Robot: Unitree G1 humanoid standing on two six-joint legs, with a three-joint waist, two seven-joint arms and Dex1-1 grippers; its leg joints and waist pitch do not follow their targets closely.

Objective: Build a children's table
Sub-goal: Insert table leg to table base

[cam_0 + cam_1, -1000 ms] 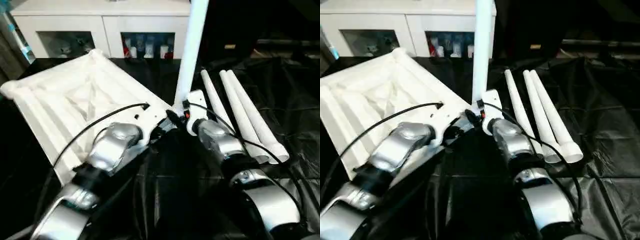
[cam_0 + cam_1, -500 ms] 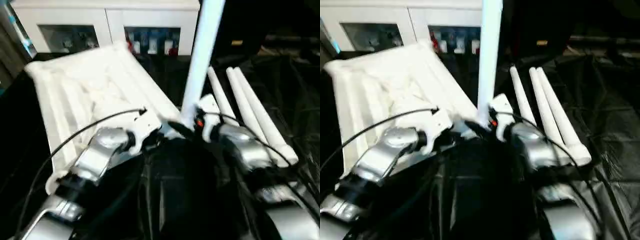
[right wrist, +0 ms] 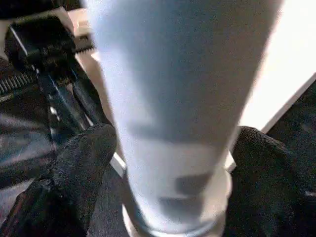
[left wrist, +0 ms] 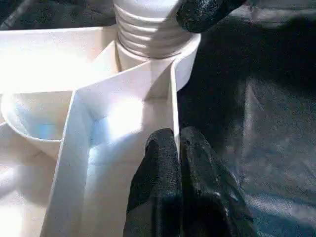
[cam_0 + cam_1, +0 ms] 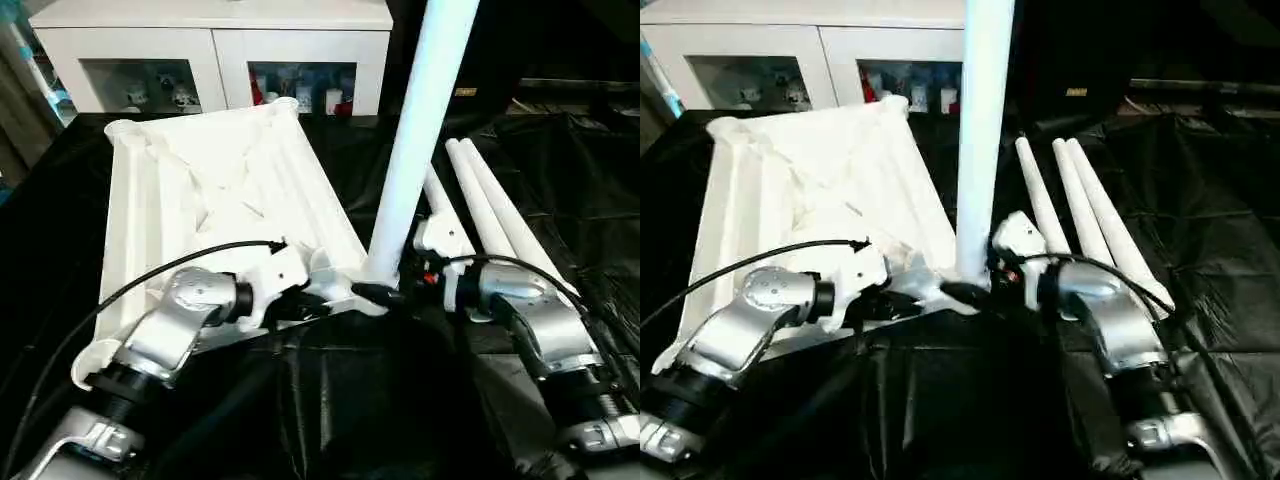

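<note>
With one white tapered plastic leg upright in a corner socket of the upturned white ribbed plastic tabletop, our right end effector straddling it loosely, the left end effector pinched on the tabletop's rim, we judge three spare white legs still need fitting.

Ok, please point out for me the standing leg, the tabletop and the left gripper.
standing leg point(image 5: 415, 150), left eye view, middle of its upright tube.
tabletop point(image 5: 215, 185), left eye view, ribbed underside, facing up.
left gripper point(image 4: 178, 163), left wrist view, fingertips pinching the tabletop's rim wall.
</note>
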